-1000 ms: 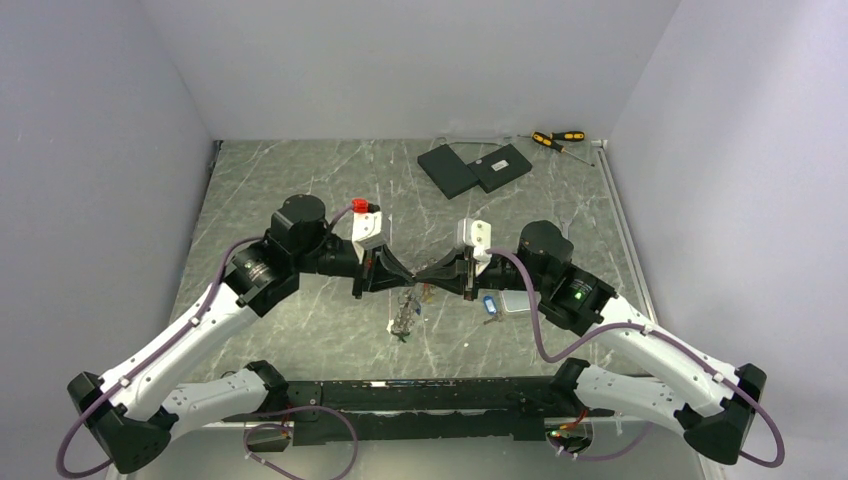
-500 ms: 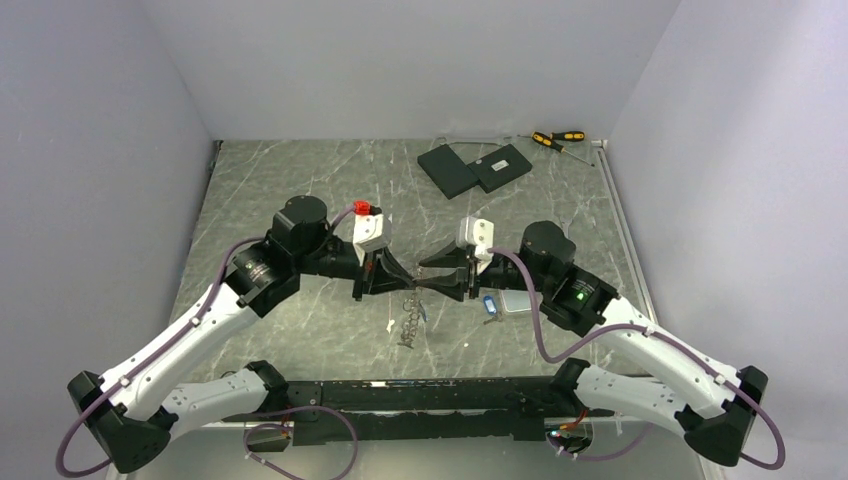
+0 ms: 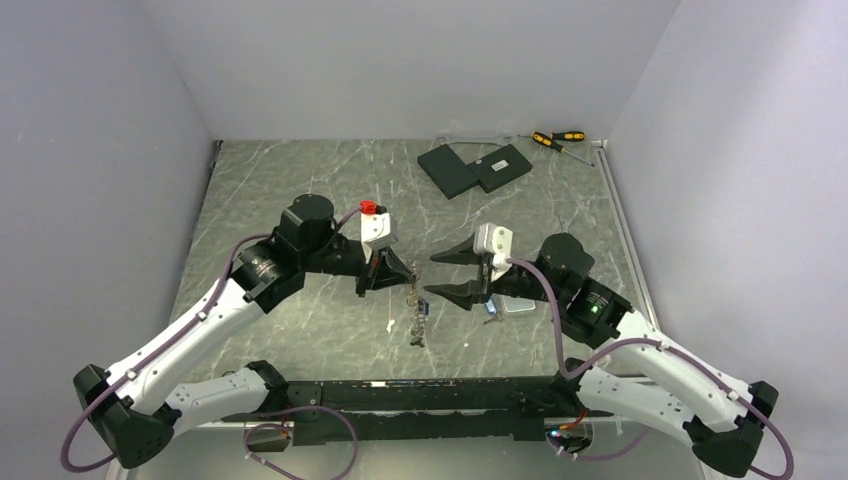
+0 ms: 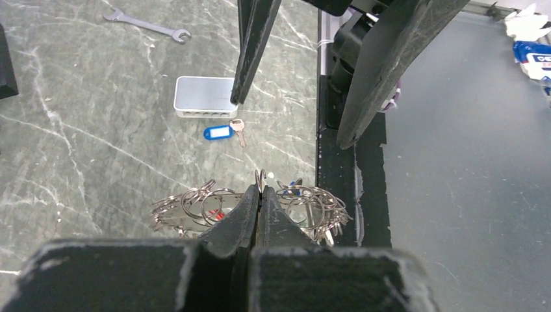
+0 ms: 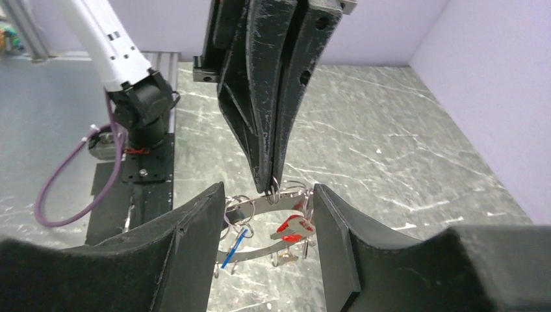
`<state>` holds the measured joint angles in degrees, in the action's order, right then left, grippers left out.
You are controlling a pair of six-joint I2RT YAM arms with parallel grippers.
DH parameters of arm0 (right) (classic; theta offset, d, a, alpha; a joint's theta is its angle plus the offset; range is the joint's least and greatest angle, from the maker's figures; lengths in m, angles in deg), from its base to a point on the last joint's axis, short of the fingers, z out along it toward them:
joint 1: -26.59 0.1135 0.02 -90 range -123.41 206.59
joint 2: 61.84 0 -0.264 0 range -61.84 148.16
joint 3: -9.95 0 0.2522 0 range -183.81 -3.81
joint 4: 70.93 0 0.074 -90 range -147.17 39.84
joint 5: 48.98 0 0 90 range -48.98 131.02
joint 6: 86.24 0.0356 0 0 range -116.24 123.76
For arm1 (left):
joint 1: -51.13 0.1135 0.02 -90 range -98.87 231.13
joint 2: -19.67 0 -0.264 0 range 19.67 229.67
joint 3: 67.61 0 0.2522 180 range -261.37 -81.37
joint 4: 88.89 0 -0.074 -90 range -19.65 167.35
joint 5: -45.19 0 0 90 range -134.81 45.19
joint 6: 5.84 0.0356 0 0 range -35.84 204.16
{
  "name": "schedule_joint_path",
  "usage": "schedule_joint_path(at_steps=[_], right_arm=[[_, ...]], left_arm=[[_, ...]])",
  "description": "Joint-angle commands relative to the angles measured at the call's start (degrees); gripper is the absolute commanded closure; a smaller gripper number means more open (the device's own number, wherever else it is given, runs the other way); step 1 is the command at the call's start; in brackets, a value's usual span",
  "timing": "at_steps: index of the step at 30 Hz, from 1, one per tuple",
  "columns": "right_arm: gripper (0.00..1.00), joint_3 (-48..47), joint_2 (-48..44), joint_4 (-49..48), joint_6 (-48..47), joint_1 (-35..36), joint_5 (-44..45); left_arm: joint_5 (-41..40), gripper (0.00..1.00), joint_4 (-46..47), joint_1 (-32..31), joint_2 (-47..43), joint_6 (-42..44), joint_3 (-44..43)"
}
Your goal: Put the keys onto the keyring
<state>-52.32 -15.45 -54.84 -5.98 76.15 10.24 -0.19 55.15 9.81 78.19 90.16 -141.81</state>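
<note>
My left gripper [image 3: 408,275] is shut on a small split ring at the top of the keyring [image 3: 416,318], and the bunch hangs below it above the table. Seen from the left wrist, the closed tips [image 4: 259,192] pinch that ring, with many rings and grey keys [image 4: 188,209] fanned to both sides. A red key [image 5: 294,227] and a thin blue one [image 5: 235,249] hang on the keyring's metal band [image 5: 260,207]. My right gripper [image 3: 432,276] stands open just right of the bunch and holds nothing. A blue-tagged key [image 4: 219,132] lies on the table.
A pale rounded slab [image 4: 205,96] lies beside the blue-tagged key, under the right arm. Two black boxes [image 3: 475,168] and yellow-and-black screwdrivers [image 3: 557,139] sit at the back right. A wrench [image 4: 149,25] lies on the marble. A black rail [image 3: 420,395] runs along the near edge.
My right gripper has opened, let go at the keyring and drawn back to the right. The keyring now hangs from the left gripper alone, shifted slightly right.
</note>
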Motion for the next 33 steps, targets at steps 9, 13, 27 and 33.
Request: schedule_joint_path(at_steps=[9,13,27,33], right_arm=[[0.31,5.2,-3.02,-3.75,11.89,0.1,35.66],[0.29,1.58,0.89,7.69,20.19,0.1,52.03],[0.27,0.15,9.22,34.22,58.91,0.1,60.25],[0.28,0.9,12.09,40.87,77.28,0.19,62.32]], left_arm=[[-6.95,1.0,5.55,0.11,-1.05,4.54,0.9],[-11.48,1.0,7.05,0.1,-2.98,5.16,3.93],[-18.14,1.0,8.43,0.48,-8.11,7.0,8.42],[-23.34,1.0,12.49,0.45,-11.92,4.94,11.74]])
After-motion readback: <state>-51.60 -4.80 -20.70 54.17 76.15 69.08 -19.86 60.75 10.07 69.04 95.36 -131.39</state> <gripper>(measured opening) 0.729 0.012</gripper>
